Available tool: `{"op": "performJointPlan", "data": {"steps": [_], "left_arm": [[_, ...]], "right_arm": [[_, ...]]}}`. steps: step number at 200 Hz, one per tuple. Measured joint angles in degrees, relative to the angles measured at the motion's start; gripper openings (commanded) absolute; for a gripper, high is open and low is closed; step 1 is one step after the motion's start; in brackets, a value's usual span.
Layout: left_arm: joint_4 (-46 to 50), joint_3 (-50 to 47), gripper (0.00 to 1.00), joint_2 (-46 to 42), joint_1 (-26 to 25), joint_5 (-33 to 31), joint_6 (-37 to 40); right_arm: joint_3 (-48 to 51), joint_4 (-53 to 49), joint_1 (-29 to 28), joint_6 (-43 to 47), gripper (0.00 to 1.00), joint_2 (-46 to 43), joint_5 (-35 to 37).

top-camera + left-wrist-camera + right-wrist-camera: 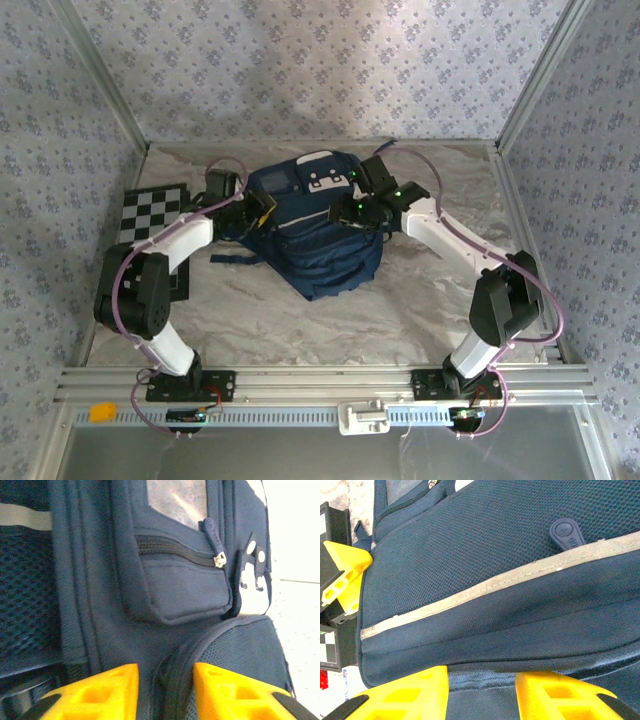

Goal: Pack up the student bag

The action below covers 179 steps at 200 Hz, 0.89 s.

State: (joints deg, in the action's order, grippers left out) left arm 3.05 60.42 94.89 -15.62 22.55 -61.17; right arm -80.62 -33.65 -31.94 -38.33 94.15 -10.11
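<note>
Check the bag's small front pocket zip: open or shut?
Shut: the zip lies meshed across the small front pocket of the student bag, slider at the end, no gap.

No lettering on the student bag (325,235) is legible.

Left arm (185,240) and right arm (440,230): white links, black joint housings, lilac cables (118,285) looping alongside, green lights (398,190) near right wrist; fingers (100,692) yellow, pocketed, black-edged.
</note>
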Motion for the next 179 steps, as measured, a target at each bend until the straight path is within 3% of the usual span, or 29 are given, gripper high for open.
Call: {"op": "performJointPlan", "data": {"steps": [46,102,145,179], "left_arm": [[-1.79,0.2,0.0,0.17,-5.62,-2.08,-4.79],[-3.8,0.66,0.0,0.17,-19.23,-10.27,-16.41],[-2.03,1.97,0.0,0.15,-21.53,-13.4,-21.55],[-1.75,2.01,0.0,0.15,-22.8,-16.06,-24.02]], "right_arm": [[-4.48,-1.4,6.25,3.28,0.41,4.85,-2.32],[-14.05,-7.13,13.88,10.21,0.51,10.38,0.87],[-8.0,-11.54,12.87,11.85,0.59,3.65,7.85],[-3.28,-18.16,6.34,10.8,0.61,-6.51,15.47]]}}
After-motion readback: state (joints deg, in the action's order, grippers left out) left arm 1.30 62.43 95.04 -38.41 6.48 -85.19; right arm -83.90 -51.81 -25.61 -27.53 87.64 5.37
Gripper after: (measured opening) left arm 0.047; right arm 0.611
